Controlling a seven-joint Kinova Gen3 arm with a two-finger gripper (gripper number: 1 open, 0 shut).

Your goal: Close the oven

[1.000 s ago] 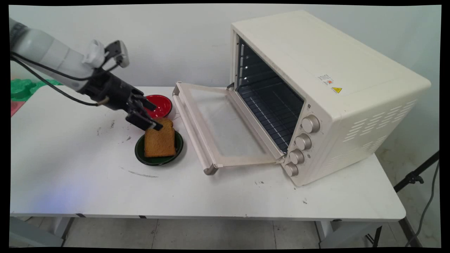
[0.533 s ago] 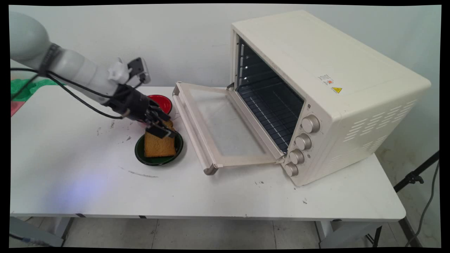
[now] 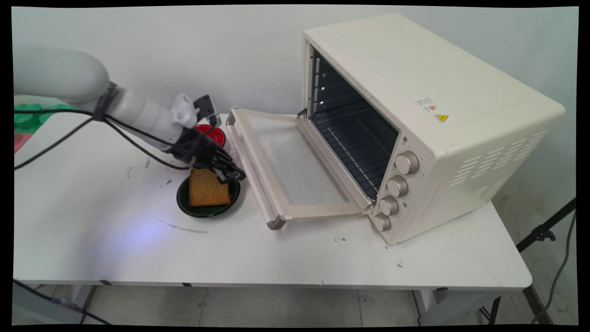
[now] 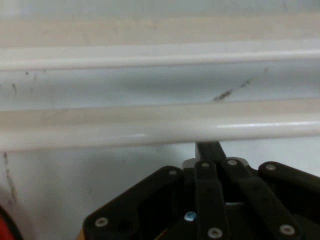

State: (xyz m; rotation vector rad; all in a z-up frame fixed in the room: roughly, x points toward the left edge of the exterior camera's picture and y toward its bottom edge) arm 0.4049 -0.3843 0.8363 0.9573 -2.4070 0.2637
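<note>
A brown slice of bread [image 3: 208, 191] stands leaning on a dark green plate [image 3: 205, 211] left of the oven's lowered door [image 3: 290, 161]. My gripper [image 3: 234, 174] hangs low over the slice's upper right corner, pointing at the door's handle bar [image 3: 251, 177]. It looks shut, with nothing visible between the tips. In the hand view my gripper [image 4: 210, 149] has its linkage folded inward. The cream handle bar [image 4: 150, 131] runs straight across, close in front of it. The top of the slice is hidden behind the hand.
A red bowl [image 3: 215, 134] sits just behind the plate, partly covered by the arm. The cream toaster oven [image 3: 415, 106] fills the table's right half, its cavity open with a wire rack [image 3: 357, 150] inside. Green items [image 3: 27, 117] lie at the far left.
The hand has moved right and down, from left of the bread's top to over its right corner near the door handle. Its fingers, spread a second ago, have come together.
</note>
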